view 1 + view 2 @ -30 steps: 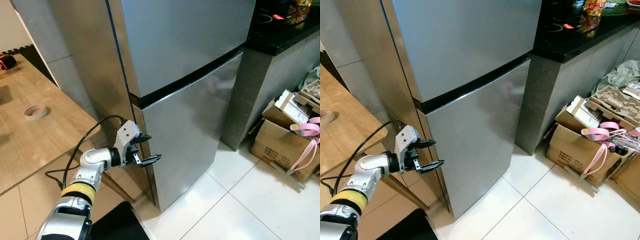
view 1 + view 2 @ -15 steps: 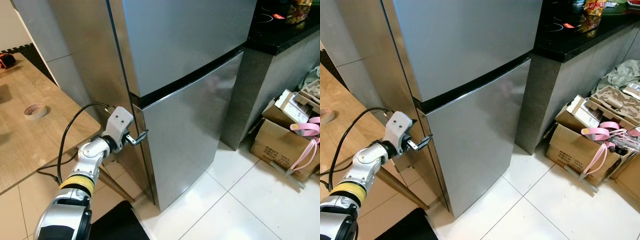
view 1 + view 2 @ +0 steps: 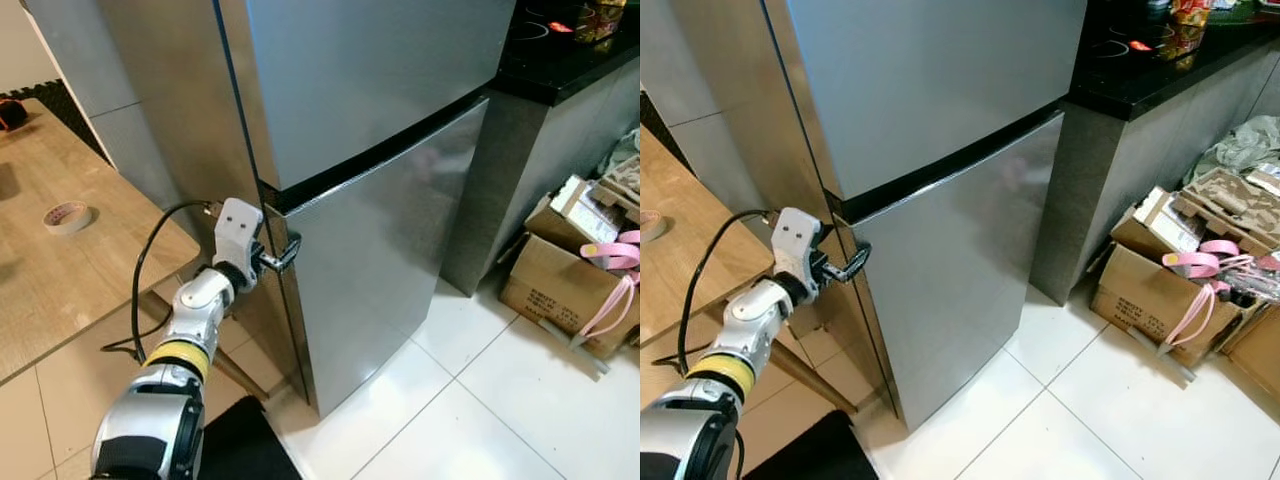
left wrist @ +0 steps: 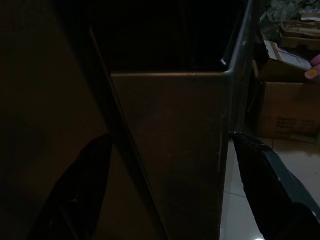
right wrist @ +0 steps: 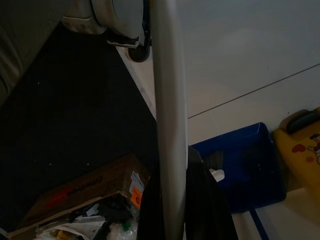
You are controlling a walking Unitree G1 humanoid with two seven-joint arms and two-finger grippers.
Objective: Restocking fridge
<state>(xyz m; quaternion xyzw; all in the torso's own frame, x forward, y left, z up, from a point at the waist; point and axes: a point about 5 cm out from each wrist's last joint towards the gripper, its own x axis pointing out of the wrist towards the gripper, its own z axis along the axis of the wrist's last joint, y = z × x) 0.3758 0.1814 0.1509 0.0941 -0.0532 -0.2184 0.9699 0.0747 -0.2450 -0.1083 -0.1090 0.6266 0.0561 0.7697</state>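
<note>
Nearest: my left arm, one, silver with a yellow band, a black cable looping off its wrist. My left gripper (image 3: 283,252) sits at the left front corner of the fridge (image 3: 380,140), right at the top of the lower door (image 3: 385,260), just under the dark seam between the two doors. Its fingers are spread; in the left wrist view the two black fingertips (image 4: 270,170) stand wide apart on either side of the door's edge, and most of that picture is too dark to read. I cannot tell whether either finger touches the metal.

Black mat (image 3: 235,450), one, on the floor at the fridge's foot, cut off by the frame.

Wooden table (image 3: 60,270), one, on my left. One roll of tape (image 3: 67,216) lies on it; no writing legible.

Fridge: one, stainless, two doors, both closed. No brand mark visible.

Cardboard boxes (image 3: 1150,290), on the white tiles to the right of the fridge: at least two, with pink straps (image 3: 1200,262) draped over them. Dark print on the front box, too small to read.

Black countertop (image 3: 560,60), farthest, with packaged items at the frame's edge, cut off and unreadable.

My right gripper: the right wrist view shows a pale upright pole (image 5: 167,120), a blue tray (image 5: 245,165) and a printed carton; fingers' state cannot be told.
</note>
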